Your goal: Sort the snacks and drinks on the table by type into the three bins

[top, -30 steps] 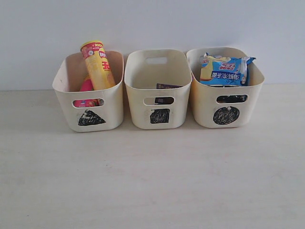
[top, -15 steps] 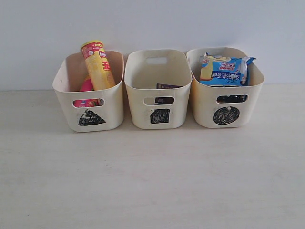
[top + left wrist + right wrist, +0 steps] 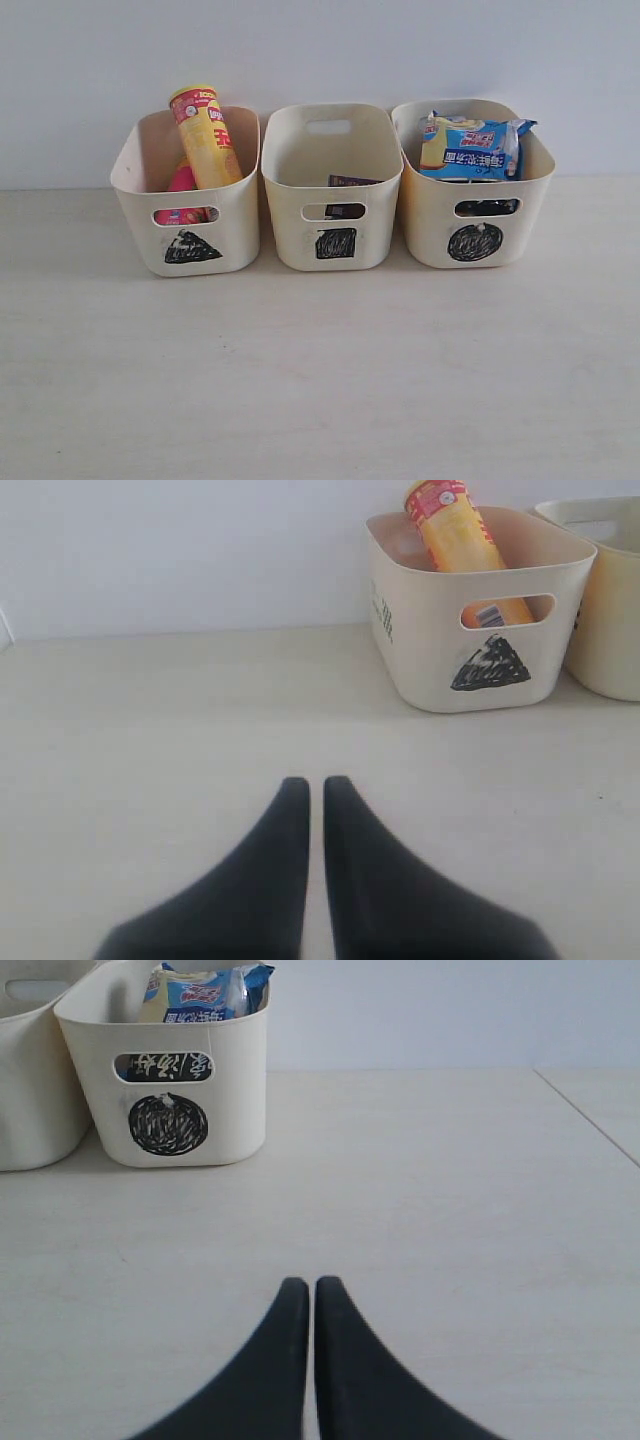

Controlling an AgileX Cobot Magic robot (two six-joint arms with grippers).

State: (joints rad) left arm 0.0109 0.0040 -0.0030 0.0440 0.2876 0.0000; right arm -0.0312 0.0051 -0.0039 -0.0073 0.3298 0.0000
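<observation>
Three cream bins stand in a row at the back of the table. The triangle bin (image 3: 150,205) holds the yellow chip tube (image 3: 205,135), leaning, with the pink tube (image 3: 182,180) behind it. A dark purple drink carton (image 3: 352,181) lies low in the square bin (image 3: 372,215). The circle bin (image 3: 430,215) holds the blue-white bag (image 3: 472,147) on top. Neither arm shows in the exterior view. My left gripper (image 3: 315,783) is shut and empty over bare table, well short of the triangle bin (image 3: 425,645). My right gripper (image 3: 311,1283) is shut and empty, short of the circle bin (image 3: 240,1070).
A plain white wall rises right behind the bins. The pale tabletop (image 3: 320,380) stretches in front of them. A table edge or seam (image 3: 590,1120) runs diagonally in the right wrist view, away from the bins.
</observation>
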